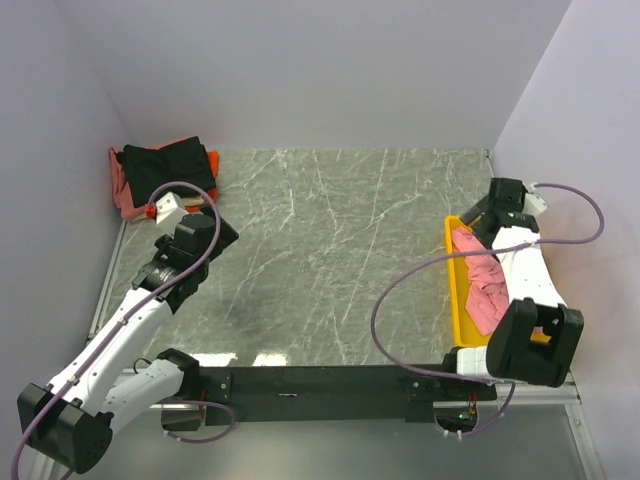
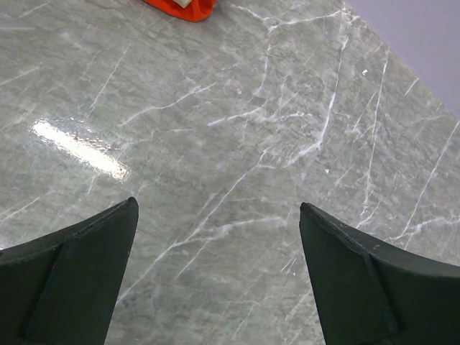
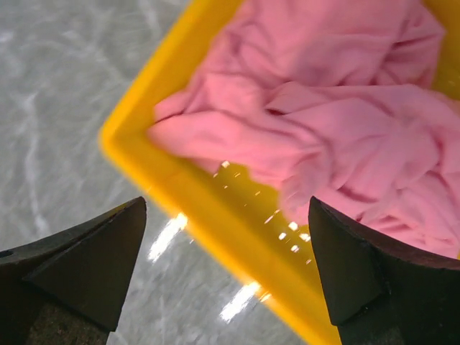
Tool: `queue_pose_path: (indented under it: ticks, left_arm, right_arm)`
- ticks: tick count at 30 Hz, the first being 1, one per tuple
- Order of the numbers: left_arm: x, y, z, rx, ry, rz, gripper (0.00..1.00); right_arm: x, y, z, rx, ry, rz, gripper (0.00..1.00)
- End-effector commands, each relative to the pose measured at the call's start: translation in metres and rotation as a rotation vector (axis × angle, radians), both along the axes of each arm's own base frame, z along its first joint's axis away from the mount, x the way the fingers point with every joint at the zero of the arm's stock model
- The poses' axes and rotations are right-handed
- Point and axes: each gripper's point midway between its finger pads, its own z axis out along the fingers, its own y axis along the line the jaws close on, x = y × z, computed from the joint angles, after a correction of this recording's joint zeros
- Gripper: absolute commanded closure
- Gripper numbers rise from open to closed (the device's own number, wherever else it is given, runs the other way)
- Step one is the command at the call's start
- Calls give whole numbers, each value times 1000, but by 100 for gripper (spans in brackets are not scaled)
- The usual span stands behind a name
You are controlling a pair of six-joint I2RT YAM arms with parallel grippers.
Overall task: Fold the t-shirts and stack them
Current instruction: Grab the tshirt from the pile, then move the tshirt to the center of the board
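Salmon-pink shirt (image 3: 338, 122) crumpled in yellow bin (image 3: 188, 192), right side; looks soft, light, prob. drapes; pinch a raised fold; right gripper (image 3: 226, 208) wide open, empty; left gripper (image 2: 217, 205) same, over table (image 2: 287, 108).

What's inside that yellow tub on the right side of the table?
A crumpled pink t-shirt lies in the yellow bin. Whether anything lies beneath the cloth cannot be seen, and the right arm hides part of the bin from above.
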Motion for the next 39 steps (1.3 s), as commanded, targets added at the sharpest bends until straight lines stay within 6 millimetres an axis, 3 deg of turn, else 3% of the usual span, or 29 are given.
queue_pose_path:
  ticks: [1, 7, 8, 12, 13, 14, 15, 16, 18, 19, 22, 24, 25, 26, 28, 29, 30, 32, 33, 34, 35, 36, 37, 38, 39]
  left_arm:
    - [4, -2, 0, -1, -15, -3, 1]
    - [9, -8, -8, 12, 19, -31, 1]
    - [10, -9, -10, 11, 28, -32, 1]
    - [11, -11, -12, 6, 42, -33, 1]
    - [10, -10, -13, 6, 48, -27, 1]
    - [11, -8, -12, 8, 45, -14, 1]
    - [10, -8, -11, 8, 45, -16, 1]
    - [10, -8, -10, 10, 48, -15, 1]
    - [9, -7, -7, 7, 41, -13, 1]
    - [9, -7, -6, 4, 37, -14, 1]
    - [9, -10, -2, -13, 23, -24, 1]
    - [11, -16, 3, -37, 2, -48, 1]
    - [11, -17, 2, -39, 3, -56, 1]
    - [11, -19, 4, -47, -6, -61, 1]
    - [10, -17, 4, -55, -6, -43, 1]
    - [9, -15, 6, -64, -11, -34, 1]
    - [6, -13, 5, -64, -9, -26, 1]
    - [0, -10, 4, -73, -15, -16, 1]
    - [-3, -8, 3, -77, -12, -9, 1]
    - [-7, -6, 3, -83, -20, 1, 1]
    - [-9, -3, 2, -86, -18, 13, 1]
    - [-11, -2, 2, -92, -16, 23, 1]
    - [-14, 2, 2, -87, -11, 38, 1]
    - [-16, 4, 3, -87, -8, 45, 1]
    - [-18, 6, 3, -94, -7, 63, 1]
  right_arm:
    - [-17, -28, -24, 40, 60, -113, 0]
    - [-18, -83, -65, 71, 66, -259, 2]
    - [-18, -87, -81, 80, 103, -276, 2]
    - [-11, -96, -105, 114, 168, -294, 9]
    - [-9, -96, -109, 115, 167, -290, 14]
    - [-7, -96, -112, 122, 166, -282, 26]
    - [-6, -96, -110, 123, 153, -279, 65]
    - [-2, -95, -98, 120, 105, -269, 81]
    - [0, -95, -81, 98, 36, -269, 100]
    - [2, -95, -67, 85, -4, -259, 100]
    - [3, -89, 10, -1, -164, -212, 100]
    - [3, -79, 48, -39, -214, -161, 100]
    - [4, -70, 73, -64, -270, -119, 100]
    - [10, -48, 85, -69, -277, -28, 100]
    - [16, -28, 124, -110, -337, 32, 100]
    - [20, -1, 132, -140, -324, 94, 100]
    - [26, 11, 159, -159, -373, 130, 100]
    - [40, 48, 175, -140, -391, 260, 100]
    - [49, 96, 202, -107, -461, 420, 100]
    - [58, 121, 206, -99, -465, 511, 100]
    - [62, 145, 232, -128, -520, 614, 100]
    - [56, 206, 241, -90, -551, 824, 100]
    - [61, 236, 236, -104, -536, 959, 99]
    - [56, 265, 251, -86, -580, 1070, 98]
    - [50, 288, 251, -71, -587, 1170, 98]
